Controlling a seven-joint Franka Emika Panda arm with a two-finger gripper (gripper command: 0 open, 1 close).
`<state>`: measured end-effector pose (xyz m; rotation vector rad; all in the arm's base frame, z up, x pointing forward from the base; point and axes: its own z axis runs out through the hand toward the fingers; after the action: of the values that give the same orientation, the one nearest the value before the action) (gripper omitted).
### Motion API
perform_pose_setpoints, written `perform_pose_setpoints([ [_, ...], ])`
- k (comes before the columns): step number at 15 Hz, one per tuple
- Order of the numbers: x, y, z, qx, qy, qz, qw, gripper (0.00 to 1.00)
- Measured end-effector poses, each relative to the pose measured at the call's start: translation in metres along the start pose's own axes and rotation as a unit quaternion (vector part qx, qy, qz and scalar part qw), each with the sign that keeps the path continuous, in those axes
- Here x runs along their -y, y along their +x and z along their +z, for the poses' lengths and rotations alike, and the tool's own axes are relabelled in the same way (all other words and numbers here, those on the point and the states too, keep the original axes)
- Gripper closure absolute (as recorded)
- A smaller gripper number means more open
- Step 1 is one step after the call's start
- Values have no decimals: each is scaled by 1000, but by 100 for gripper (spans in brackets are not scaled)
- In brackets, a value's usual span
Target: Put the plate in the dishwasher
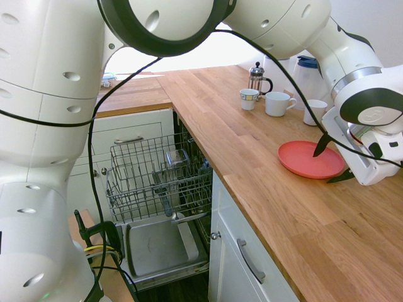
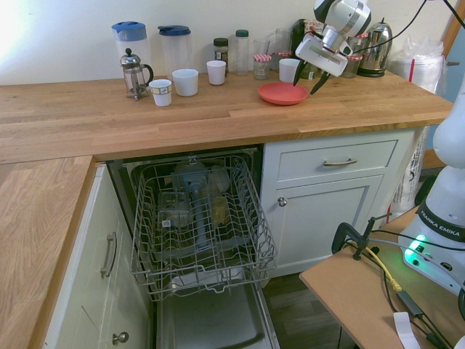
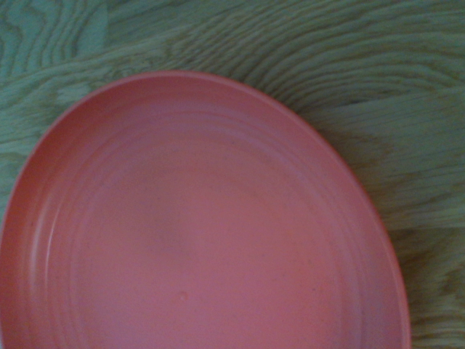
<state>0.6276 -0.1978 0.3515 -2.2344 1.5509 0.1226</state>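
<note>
The coral-pink plate [image 1: 308, 159] [image 2: 282, 93] lies flat on the wooden counter, and it fills the wrist view [image 3: 196, 225]. My gripper [image 1: 332, 162] [image 2: 309, 81] hangs tilted just over the plate's rim on the side away from the dishwasher. It is open, one dark finger on each side of the rim, and holds nothing. The dishwasher [image 1: 160, 242] [image 2: 214, 320] stands open between white cabinets with its grey wire rack [image 1: 157, 173] [image 2: 200, 218] pulled out over the lowered door.
A white mug [image 2: 290, 70] stands just behind the plate, with jars and a steel kettle [image 2: 375, 47] beyond. A French press [image 1: 255, 77] [image 2: 131, 73], more white mugs [image 2: 185, 81] and two pitchers line the back wall. Several items sit in the rack.
</note>
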Motion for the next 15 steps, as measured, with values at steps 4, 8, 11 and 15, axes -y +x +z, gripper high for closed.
perform_pose_setpoints([
  [4,2,-1,7,5,-2,-2,1000,100],
  [8,2,-1,12,8,-2,-3,1000,100],
  [11,1,0,17,13,-1,-1,1000,100],
  [15,-1,3,26,21,1,-2,1000,100],
])
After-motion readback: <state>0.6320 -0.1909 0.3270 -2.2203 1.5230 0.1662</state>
